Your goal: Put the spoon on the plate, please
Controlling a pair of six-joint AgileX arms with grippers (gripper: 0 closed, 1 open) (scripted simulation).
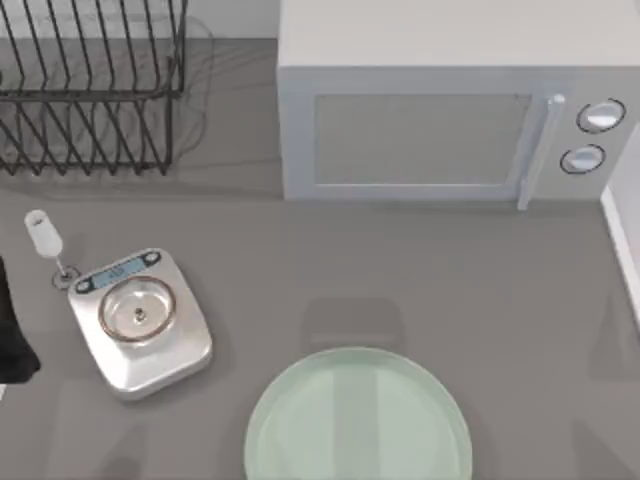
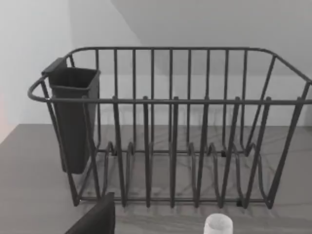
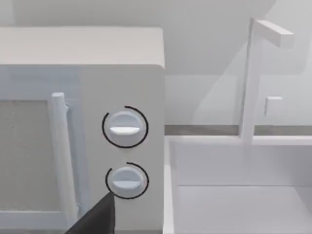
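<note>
The white spoon (image 1: 42, 232) lies on the grey table at the left, its bowl toward the dish rack and its thin handle running down to the scale's top corner. Its white bowl (image 2: 218, 225) also peeks in at the edge of the left wrist view. The pale green plate (image 1: 358, 415) rests flat at the table's front middle, with nothing on it. A black part of my left arm (image 1: 12, 335) sits at the left edge, below the spoon. A dark piece of my left gripper (image 2: 95, 219) faces the rack. A dark piece of my right gripper (image 3: 95, 217) faces the microwave's knobs.
A silver scale (image 1: 140, 320) with a round steel pan stands just right of the spoon. A black wire dish rack (image 1: 90, 90) with a dark cup holder (image 2: 73, 117) is at the back left. A white microwave (image 1: 450, 110) fills the back; a white sink (image 3: 243, 195) lies to its right.
</note>
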